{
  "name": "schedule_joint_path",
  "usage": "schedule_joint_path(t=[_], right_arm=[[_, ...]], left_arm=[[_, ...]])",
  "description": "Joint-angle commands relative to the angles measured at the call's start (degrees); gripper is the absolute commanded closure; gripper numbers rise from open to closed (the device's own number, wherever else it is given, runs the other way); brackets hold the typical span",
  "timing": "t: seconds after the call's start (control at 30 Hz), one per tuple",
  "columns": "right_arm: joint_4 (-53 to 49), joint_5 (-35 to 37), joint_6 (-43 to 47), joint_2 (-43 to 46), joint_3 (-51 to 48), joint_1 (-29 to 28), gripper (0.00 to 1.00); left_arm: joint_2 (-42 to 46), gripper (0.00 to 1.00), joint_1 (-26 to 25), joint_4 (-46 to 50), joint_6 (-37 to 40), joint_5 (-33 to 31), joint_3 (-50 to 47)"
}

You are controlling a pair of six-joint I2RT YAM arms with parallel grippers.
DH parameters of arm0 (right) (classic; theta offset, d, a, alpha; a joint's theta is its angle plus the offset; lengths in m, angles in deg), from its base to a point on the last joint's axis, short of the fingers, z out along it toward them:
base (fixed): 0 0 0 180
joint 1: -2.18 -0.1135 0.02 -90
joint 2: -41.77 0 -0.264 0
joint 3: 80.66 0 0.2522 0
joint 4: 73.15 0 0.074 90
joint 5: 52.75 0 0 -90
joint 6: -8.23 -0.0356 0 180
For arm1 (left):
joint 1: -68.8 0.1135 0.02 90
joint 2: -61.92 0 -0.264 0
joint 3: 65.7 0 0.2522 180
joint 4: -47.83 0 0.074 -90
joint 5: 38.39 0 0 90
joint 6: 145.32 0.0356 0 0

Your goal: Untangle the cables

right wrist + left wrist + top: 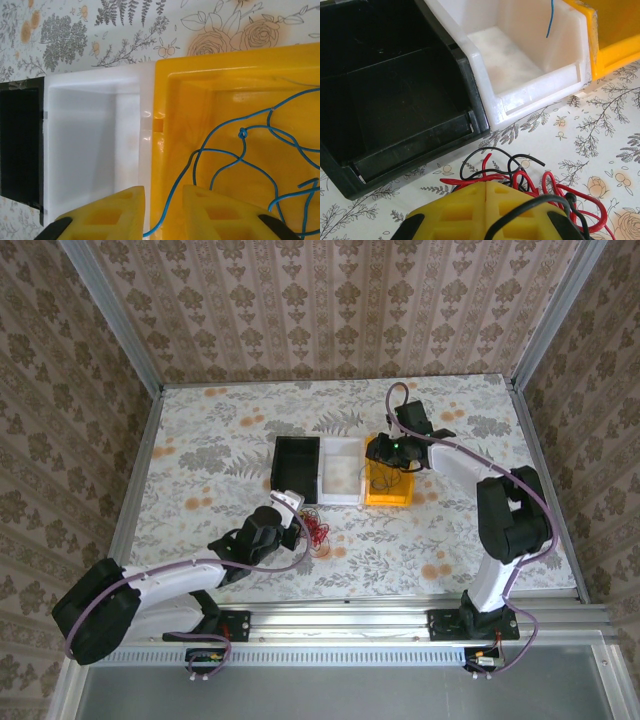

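The left gripper (485,185) has its yellow fingers pressed together at the edge of the red and black cables (520,175), which lie tangled on the floral table (600,135) just in front of the black bin (395,100) and the white bin (540,85). Whether a strand is pinched cannot be told. The right gripper (164,192) hangs above the yellow bin (165,80) with its fingers apart, and the blue cable (240,134) trails down between them.

The light is bright and even; shadows are short and soft. In the right wrist view the white plastic bin (90,150) is nearly washed out at 9 o'clock. In the left wrist view the black plastic bin (395,100) shows little inner detail, and the yellow foam fingers (462,212) at 6 o'clock look soft.
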Motion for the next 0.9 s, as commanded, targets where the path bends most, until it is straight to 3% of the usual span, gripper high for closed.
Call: schedule_joint_path(t=[0.0, 0.5, 0.87], right_arm=[[-1.0, -1.9, -1.2, -1.4, 1.4, 0.0, 0.77], [2.5, -1.5, -3.6, -1.0, -1.1, 0.5, 0.95], [4.3, -3.8, -2.4, 5.8, -5.2, 2.4, 0.97]], left_arm=[[0.2, 1.0, -0.4, 0.3, 0.3, 0.0, 1.3], [-0.4, 1.0, -0.4, 1.3, 1.2, -0.1, 1.8], [-1.8, 1.0, 0.1, 1.2, 1.0, -0.4, 2.2]])
